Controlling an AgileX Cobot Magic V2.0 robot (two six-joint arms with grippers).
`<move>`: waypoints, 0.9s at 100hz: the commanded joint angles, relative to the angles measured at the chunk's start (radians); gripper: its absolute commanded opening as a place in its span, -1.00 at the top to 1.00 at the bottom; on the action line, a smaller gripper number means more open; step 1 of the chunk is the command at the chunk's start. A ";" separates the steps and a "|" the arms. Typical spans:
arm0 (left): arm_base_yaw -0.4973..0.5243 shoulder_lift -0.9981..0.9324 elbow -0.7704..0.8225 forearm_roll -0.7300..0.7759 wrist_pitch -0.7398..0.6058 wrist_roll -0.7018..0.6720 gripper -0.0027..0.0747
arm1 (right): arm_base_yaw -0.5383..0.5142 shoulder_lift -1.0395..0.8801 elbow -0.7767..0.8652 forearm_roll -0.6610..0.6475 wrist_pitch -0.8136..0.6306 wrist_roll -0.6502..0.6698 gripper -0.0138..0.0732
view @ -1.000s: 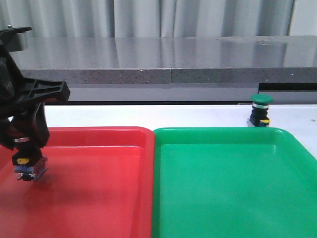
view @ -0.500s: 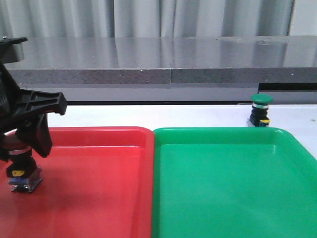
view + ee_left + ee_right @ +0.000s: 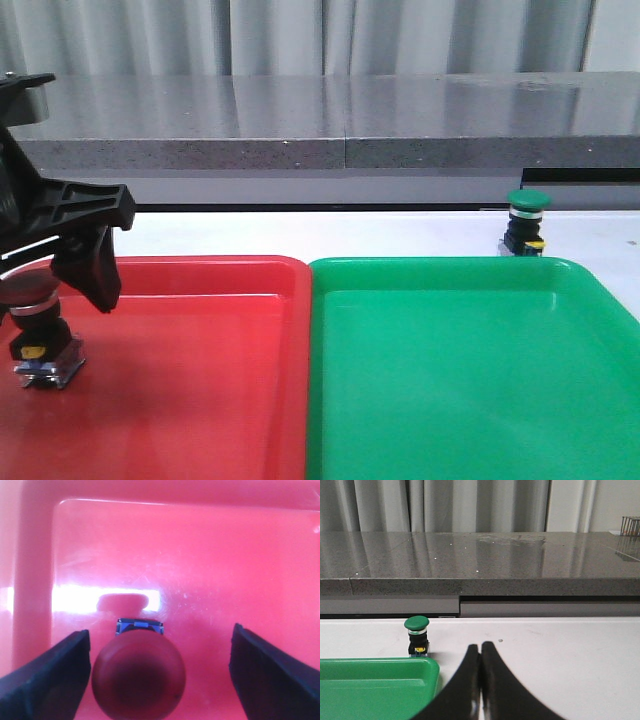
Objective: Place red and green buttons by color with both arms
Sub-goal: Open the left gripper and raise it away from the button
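Left gripper (image 3: 159, 677) spread wide, fingers (image 3: 47, 675) on either side of red button (image 3: 138, 679), not touching it. Red button (image 3: 36, 332) upright on red tray (image 3: 200, 380) floor, near tray's left side. Right gripper (image 3: 480, 652) pressed together, holding nothing, above white table (image 3: 560, 650). Green button (image 3: 526, 224) upright on table just behind green tray (image 3: 460, 370), near far right corner.

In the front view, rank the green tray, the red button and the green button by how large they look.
1. green tray, by far the largest.
2. red button.
3. green button.
The red button stands nearer the camera, so the two buttons may be alike in real size.
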 commanded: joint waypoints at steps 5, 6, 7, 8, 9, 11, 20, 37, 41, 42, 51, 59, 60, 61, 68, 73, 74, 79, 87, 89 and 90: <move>-0.001 -0.064 -0.020 0.026 -0.035 -0.009 -0.49 | -0.003 -0.022 -0.019 -0.007 -0.089 -0.001 0.83; 0.001 -0.068 -0.020 0.026 -0.035 -0.009 -0.49 | -0.003 -0.022 -0.019 -0.007 -0.089 -0.001 0.83; 0.003 -0.070 -0.020 0.026 -0.035 -0.009 -0.49 | -0.003 -0.022 -0.019 -0.007 -0.089 -0.001 0.83; 0.006 -0.076 -0.020 0.026 -0.037 -0.009 -0.49 | -0.003 -0.022 -0.019 -0.007 -0.089 -0.001 0.83; 0.006 -0.079 -0.020 0.026 -0.037 -0.009 -0.49 | -0.003 -0.022 -0.019 -0.007 -0.089 -0.001 0.83; 0.007 -0.088 -0.020 0.026 -0.037 -0.009 -0.49 | -0.003 -0.022 -0.019 -0.007 -0.089 -0.001 0.83; 0.018 -0.137 -0.020 0.035 -0.049 -0.009 -0.48 | -0.003 -0.022 -0.019 -0.007 -0.089 -0.001 0.83; 0.039 -0.250 -0.020 0.066 -0.069 -0.009 -0.39 | -0.003 -0.022 -0.019 -0.007 -0.089 -0.001 0.83; 0.049 -0.280 -0.020 0.071 -0.069 -0.009 -0.27 | -0.003 -0.022 -0.019 -0.007 -0.089 -0.001 0.83; 0.051 -0.285 -0.020 0.070 -0.069 -0.009 -0.24 | -0.003 -0.022 -0.019 -0.007 -0.089 -0.001 0.83; 0.075 -0.353 -0.020 0.083 -0.065 -0.009 0.19 | -0.003 -0.022 -0.019 -0.007 -0.089 -0.001 0.83; 0.087 -0.408 -0.020 0.104 -0.063 -0.009 0.65 | -0.003 -0.022 -0.019 -0.007 -0.089 -0.001 0.83; 0.086 -0.417 -0.020 0.108 -0.063 -0.009 0.69 | -0.003 -0.022 -0.019 -0.007 -0.089 -0.001 0.83; 0.086 -0.422 -0.020 0.110 -0.060 -0.009 0.73 | -0.003 -0.022 -0.019 -0.007 -0.089 -0.001 0.83; 0.086 -0.466 -0.020 0.123 -0.058 -0.007 0.98 | -0.003 -0.022 -0.019 -0.007 -0.089 -0.001 0.83; 0.086 -0.496 -0.020 0.123 -0.058 -0.005 0.98 | -0.003 -0.022 -0.019 -0.007 -0.089 -0.001 0.83; 0.086 -0.505 -0.020 0.123 -0.058 -0.005 0.98 | -0.003 -0.022 -0.019 -0.007 -0.089 -0.001 0.83; 0.086 -0.534 -0.020 0.123 -0.056 -0.005 0.98 | -0.003 -0.022 -0.019 -0.007 -0.089 -0.001 0.83; 0.086 -0.577 -0.015 0.151 -0.044 -0.002 0.98 | -0.003 -0.022 -0.019 -0.007 -0.089 -0.001 0.83; 0.086 -0.589 -0.008 0.161 -0.042 -0.002 0.98 | -0.003 -0.022 -0.019 -0.007 -0.089 -0.001 0.83; 0.086 -0.597 -0.004 0.165 -0.042 -0.002 0.98 | -0.003 -0.022 -0.019 -0.007 -0.089 -0.001 0.83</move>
